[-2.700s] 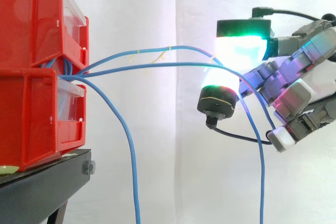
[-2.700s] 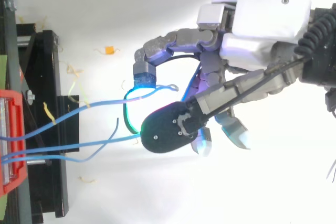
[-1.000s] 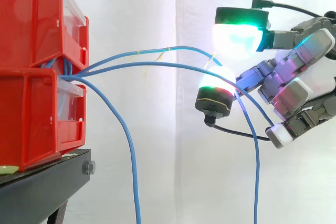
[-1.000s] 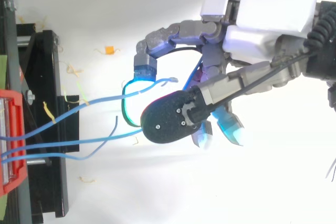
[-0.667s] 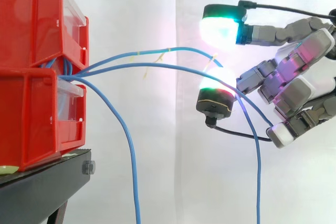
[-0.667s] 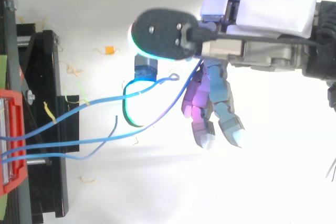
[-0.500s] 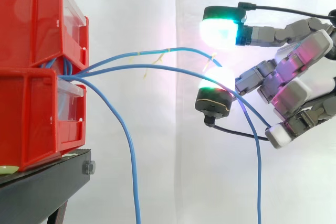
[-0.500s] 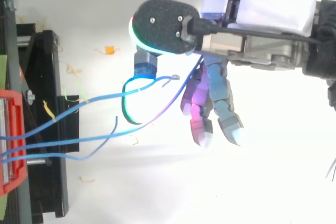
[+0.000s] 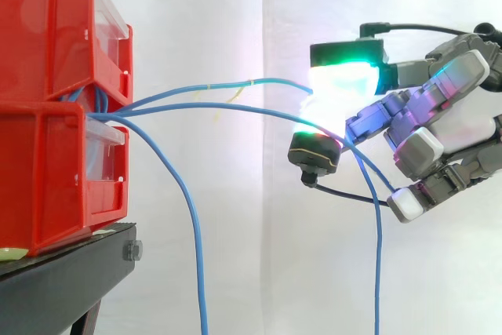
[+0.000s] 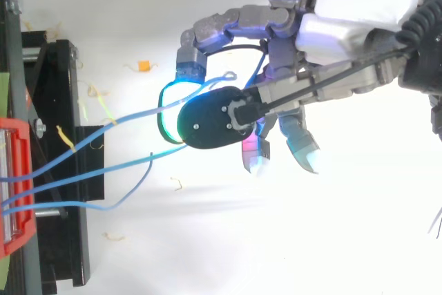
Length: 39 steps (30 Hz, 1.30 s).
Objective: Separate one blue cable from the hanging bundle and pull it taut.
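free room between the red bins (image 9: pixel 47 154) and the robot hand (image 10: pixel 352 25) is crossed by three blue cables (image 9: pixel 274 80): two arch across into its curled fingers, one droops beside the black stand (image 9: pixel 70 272). under the arch, between the hanging lengths, stays open before the white curtain (image 9: pixel 267 264).

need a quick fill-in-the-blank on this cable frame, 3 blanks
The blue cables run out from two stacked bins coloured ___.
The bins sit on a stand coloured ___.
In the side view, the hand, shut on a blue cable, reaches in from the ___ edge.
Missing: red; black; right.
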Each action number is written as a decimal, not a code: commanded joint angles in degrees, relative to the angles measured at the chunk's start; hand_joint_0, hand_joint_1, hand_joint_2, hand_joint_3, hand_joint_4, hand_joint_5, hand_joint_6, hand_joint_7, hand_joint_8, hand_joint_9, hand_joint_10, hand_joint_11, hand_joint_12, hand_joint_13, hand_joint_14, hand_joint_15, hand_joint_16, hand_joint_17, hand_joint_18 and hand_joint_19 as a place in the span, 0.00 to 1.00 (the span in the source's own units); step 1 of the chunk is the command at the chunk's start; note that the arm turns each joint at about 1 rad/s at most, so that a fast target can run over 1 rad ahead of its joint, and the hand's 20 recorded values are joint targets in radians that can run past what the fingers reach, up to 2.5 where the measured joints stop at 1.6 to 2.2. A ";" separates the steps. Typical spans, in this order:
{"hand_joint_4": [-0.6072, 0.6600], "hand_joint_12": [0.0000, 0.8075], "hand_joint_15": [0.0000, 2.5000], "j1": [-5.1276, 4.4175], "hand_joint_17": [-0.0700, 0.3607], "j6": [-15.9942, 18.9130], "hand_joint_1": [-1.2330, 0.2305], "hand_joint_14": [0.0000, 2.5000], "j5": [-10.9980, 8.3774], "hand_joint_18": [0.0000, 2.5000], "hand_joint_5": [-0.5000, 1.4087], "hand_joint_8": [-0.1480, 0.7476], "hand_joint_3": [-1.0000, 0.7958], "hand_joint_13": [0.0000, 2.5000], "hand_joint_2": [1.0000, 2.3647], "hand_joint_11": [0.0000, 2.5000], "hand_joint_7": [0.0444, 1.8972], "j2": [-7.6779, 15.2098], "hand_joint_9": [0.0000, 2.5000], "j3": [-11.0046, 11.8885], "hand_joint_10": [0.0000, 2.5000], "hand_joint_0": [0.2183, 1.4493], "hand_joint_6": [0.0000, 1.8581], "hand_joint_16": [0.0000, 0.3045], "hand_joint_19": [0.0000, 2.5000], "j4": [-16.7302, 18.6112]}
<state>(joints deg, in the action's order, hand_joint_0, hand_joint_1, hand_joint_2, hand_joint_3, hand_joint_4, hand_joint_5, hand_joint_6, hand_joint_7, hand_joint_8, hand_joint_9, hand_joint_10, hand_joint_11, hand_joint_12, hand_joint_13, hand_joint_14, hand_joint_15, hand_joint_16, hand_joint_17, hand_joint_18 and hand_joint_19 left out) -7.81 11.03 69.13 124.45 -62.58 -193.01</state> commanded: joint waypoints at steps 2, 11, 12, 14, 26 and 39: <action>0.54 0.40 0.20 -0.01 0.38 -0.05 0.36 0.01 -0.49 0.34 0.34 0.34 0.38 0.53 0.01 0.18 0.64 0.00 0.79 0.00 0.01 0.44 0.27 0.14 0.23 0.00; 0.59 0.42 0.19 -0.01 0.44 -0.05 0.61 0.01 -0.75 0.36 0.34 0.35 0.28 0.55 0.00 0.13 0.65 0.00 0.79 0.00 0.01 0.21 0.27 0.18 0.20 0.00; 0.59 0.42 0.19 -0.01 0.45 -0.05 0.66 0.01 -0.75 0.36 0.34 0.35 0.28 0.55 0.00 0.13 0.65 0.00 0.79 0.00 0.01 0.20 0.27 0.18 0.20 0.00; 0.59 0.42 0.19 -0.01 0.45 -0.05 0.74 0.01 -0.75 0.36 0.34 0.35 0.28 0.54 0.00 0.11 0.65 0.00 0.79 0.00 0.00 0.20 0.27 0.18 0.20 0.00; 0.66 0.44 0.18 -0.01 0.46 -0.05 0.47 0.01 -0.75 0.36 0.34 0.37 0.49 0.53 0.01 0.13 0.68 0.00 0.79 0.00 0.01 0.37 0.27 0.19 0.20 0.00; 0.65 0.44 0.19 -0.01 0.45 -0.05 0.42 0.01 -0.75 0.35 0.34 0.41 0.54 0.52 0.01 0.17 0.70 0.00 0.79 0.00 0.01 0.38 0.27 0.18 0.20 -0.09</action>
<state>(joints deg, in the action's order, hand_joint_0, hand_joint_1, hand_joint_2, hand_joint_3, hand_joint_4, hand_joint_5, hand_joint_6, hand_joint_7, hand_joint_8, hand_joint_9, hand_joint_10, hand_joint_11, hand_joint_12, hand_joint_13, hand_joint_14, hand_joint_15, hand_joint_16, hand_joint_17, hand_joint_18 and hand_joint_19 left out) -7.82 10.99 68.38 124.44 -62.58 -193.02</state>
